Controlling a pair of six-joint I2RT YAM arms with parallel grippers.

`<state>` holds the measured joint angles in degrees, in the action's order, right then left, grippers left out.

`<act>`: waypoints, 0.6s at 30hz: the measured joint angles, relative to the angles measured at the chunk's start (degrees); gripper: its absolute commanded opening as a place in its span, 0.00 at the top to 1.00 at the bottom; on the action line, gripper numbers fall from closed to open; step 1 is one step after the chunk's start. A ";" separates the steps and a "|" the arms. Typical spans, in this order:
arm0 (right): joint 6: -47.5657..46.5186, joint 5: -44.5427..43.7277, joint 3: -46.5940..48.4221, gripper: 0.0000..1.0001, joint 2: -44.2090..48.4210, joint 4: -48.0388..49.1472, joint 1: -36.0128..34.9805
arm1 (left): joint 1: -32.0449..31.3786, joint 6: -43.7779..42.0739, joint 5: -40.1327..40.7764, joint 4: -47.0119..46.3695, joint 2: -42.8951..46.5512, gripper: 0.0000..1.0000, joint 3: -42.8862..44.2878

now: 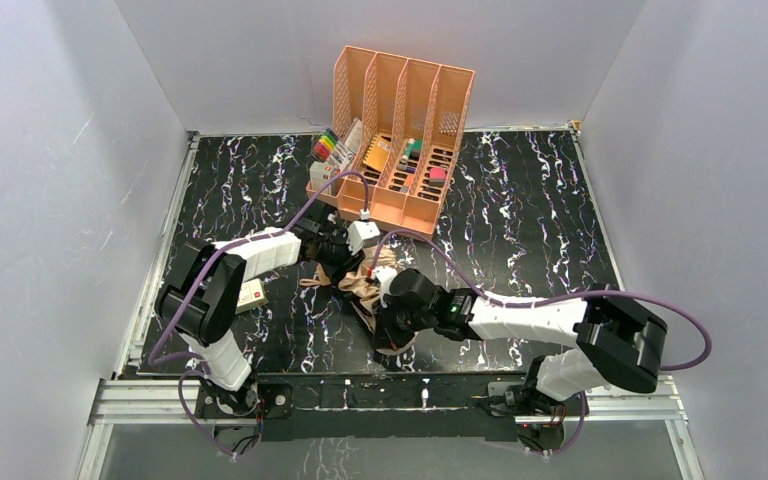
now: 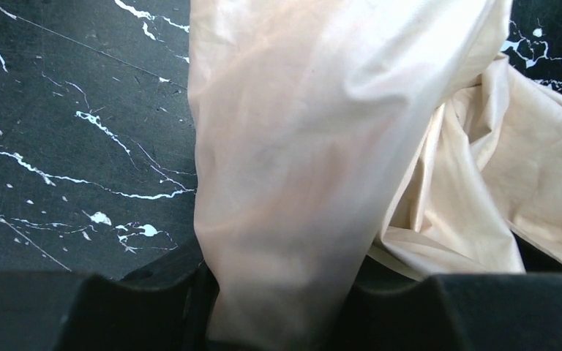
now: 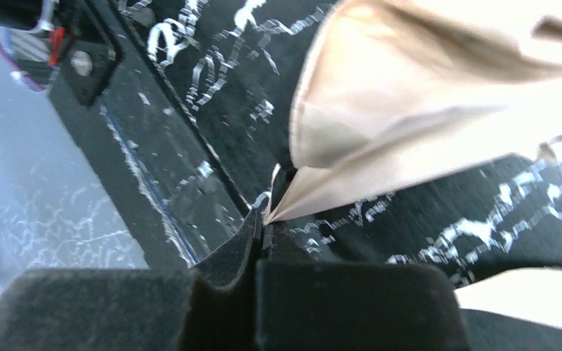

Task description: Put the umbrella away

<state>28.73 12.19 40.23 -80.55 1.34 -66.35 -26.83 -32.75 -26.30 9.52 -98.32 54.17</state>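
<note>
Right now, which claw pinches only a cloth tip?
The right claw, shut on the umbrella by one pointed corner; the left claw holds a wide fold.

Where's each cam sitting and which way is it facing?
Top external: high behind the robot, looking down on the table; left arm, right arm, file organizer show.
Left wrist: on the left hand, looking past its fingers at the umbrella, tan fabric.
Right wrist: on the right hand, facing a pinched fabric corner.
Shared: all see the umbrella on the black table.
</note>
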 measured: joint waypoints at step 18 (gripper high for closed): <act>4.26 -14.10 -8.07 0.83 2.16 -2.82 -2.16 | -2.16 1.40 3.28 -3.96 0.48 1.00 -1.18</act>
<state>32.99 -1.91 32.16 -78.39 -1.48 -68.51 -28.99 -31.35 -23.03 5.56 -97.84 52.99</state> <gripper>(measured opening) 0.127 0.333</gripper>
